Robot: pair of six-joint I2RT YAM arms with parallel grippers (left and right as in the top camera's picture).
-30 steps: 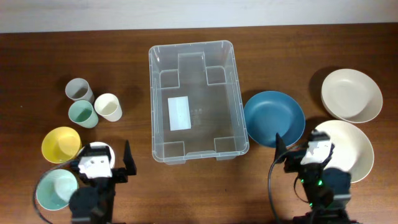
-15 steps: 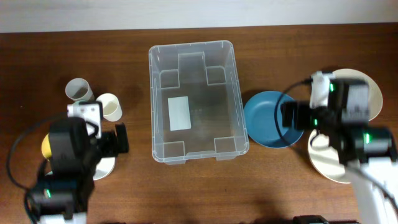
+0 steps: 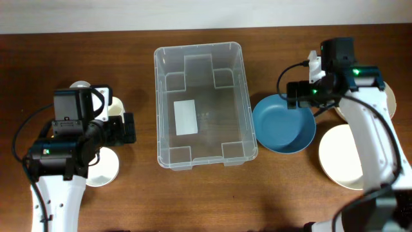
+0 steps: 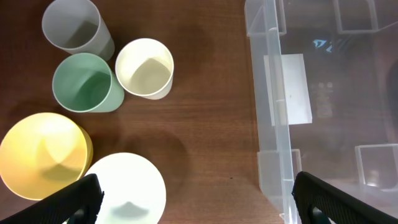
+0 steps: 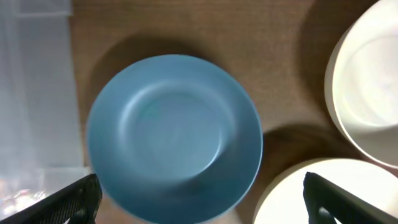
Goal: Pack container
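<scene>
The container is a large clear plastic bin with a white label on its base, standing empty at the table's centre. Its left wall shows in the left wrist view, and a corner in the right wrist view. My left gripper is open and empty, high above the table between the cups and the bin, and it shows in its own view. My right gripper is open and empty above the blue plate, which fills the right wrist view above the gripper.
Left of the bin stand a grey cup, a green cup, a cream cup, a yellow bowl and a white bowl. Right of the blue plate lie a cream bowl and a white plate.
Both arms have swung from the near table edge outward over the table. The left now hangs over the cups and bowls, the right over the blue plate. Both grippers stayed open and empty.
</scene>
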